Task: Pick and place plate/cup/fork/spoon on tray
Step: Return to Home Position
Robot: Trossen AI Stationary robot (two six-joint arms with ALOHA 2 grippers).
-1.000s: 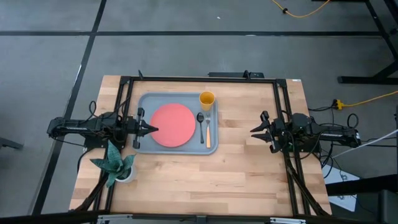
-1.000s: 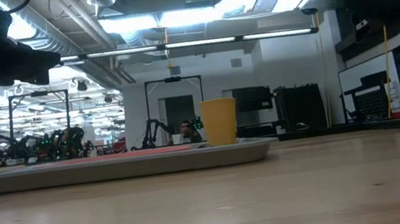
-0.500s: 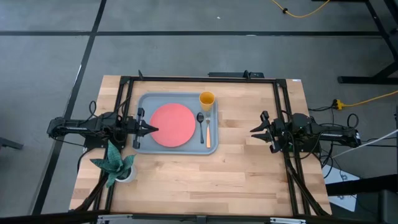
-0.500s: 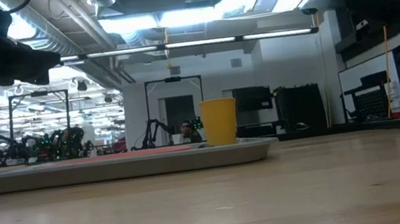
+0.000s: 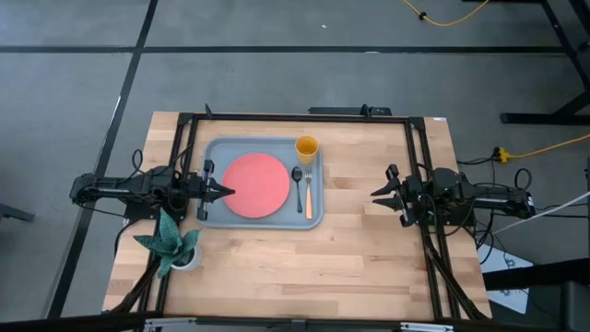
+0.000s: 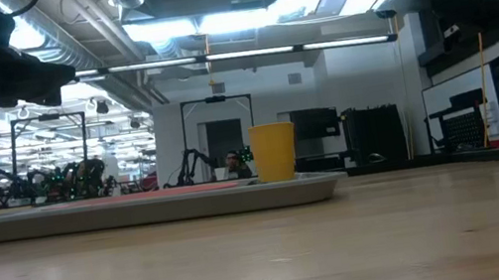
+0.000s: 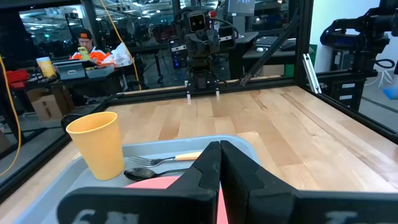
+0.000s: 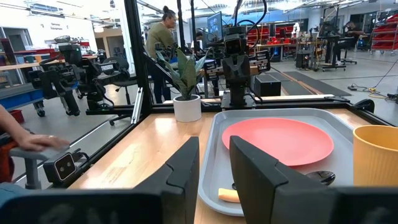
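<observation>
The grey-blue tray (image 5: 214, 152) lies on the table's far left part. On it rest the coral plate (image 5: 254, 184), the yellow cup (image 5: 306, 147) upright at the far right corner, the dark spoon (image 5: 297, 187) and the orange-handled fork (image 5: 309, 195) side by side right of the plate. My left gripper (image 5: 227, 192) is shut and empty, above the plate's left edge. My right gripper (image 5: 374, 195) is open and empty over bare table right of the tray. The cup (image 7: 94, 144), fork (image 7: 177, 158) and spoon (image 7: 142, 175) also show in the left wrist view.
A potted plant (image 5: 171, 244) in a white pot stands at the table's near left, beside the left arm. Black frame rails (image 5: 295, 118) run along the table's far, left and right sides. Bare wood lies across the table's near half and right of the tray. People show in the room beyond.
</observation>
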